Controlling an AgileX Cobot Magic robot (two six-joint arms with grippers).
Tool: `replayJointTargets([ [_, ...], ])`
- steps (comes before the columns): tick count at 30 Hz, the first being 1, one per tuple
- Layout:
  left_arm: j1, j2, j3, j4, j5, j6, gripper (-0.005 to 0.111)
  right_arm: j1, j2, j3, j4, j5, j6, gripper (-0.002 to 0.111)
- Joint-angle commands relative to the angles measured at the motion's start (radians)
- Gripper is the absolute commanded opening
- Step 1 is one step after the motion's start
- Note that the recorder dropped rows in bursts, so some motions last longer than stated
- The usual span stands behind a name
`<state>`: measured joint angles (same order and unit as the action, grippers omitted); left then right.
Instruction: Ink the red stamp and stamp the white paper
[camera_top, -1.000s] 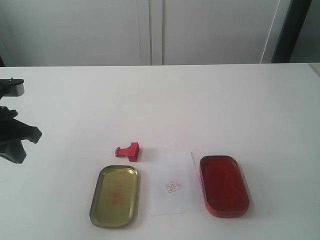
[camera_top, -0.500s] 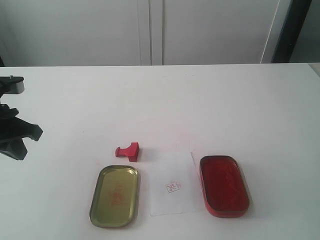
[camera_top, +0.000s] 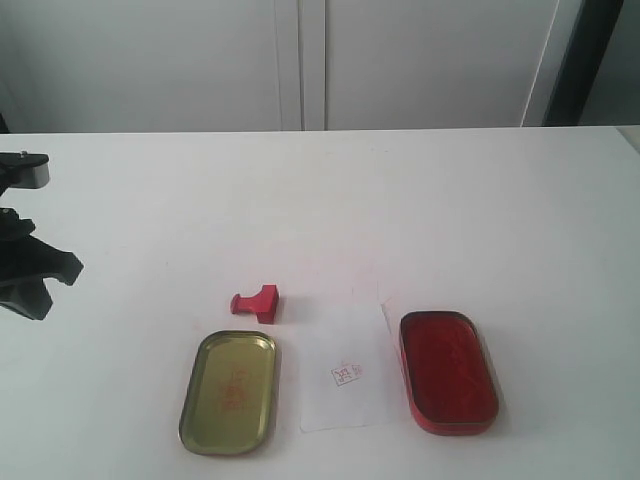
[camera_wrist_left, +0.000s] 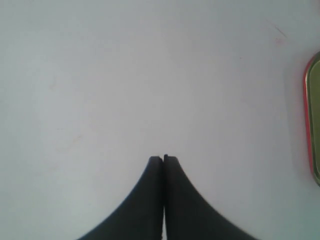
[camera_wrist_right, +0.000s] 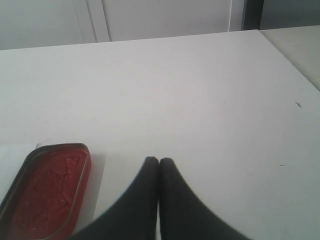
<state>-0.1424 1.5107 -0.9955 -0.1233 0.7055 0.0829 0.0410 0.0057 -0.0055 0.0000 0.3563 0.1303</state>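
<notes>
- Exterior view: the red stamp (camera_top: 257, 301) lies on its side, lower centre-left of the frame, on the white table (camera_top: 450, 200), just above the gold-lined tin (camera_top: 229, 391).
- The white paper (camera_top: 345, 380) lies flat between that tin and the red ink-pad tin (camera_top: 448, 370); it carries a small red print.
- Left wrist view: the left gripper (camera_wrist_left: 163, 159) has its fingers pressed together over bare table, gripping nothing.
- Right wrist view: the right gripper (camera_wrist_right: 159, 161) is likewise closed and empty, near the red ink-pad tin.
</notes>
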Motion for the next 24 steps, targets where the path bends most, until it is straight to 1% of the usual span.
replayJointTargets([
  [1,0.003,-0.010,0.008,-0.002,0.013,0.003,0.000,-0.003,-0.006,0.005,-0.008,-0.016,0.004,0.000],
  [10,0.003,-0.023,0.008,-0.002,0.013,0.003,0.000,-0.003,-0.006,0.005,-0.008,-0.016,0.004,0.000],
  [19,0.003,-0.128,0.008,-0.002,-0.049,0.003,0.000,-0.003,-0.006,0.005,-0.008,-0.016,0.004,0.000],
  [24,0.003,-0.169,0.008,-0.002,-0.050,0.003,0.000,-0.003,-0.006,0.005,-0.008,-0.016,0.004,0.000],
])
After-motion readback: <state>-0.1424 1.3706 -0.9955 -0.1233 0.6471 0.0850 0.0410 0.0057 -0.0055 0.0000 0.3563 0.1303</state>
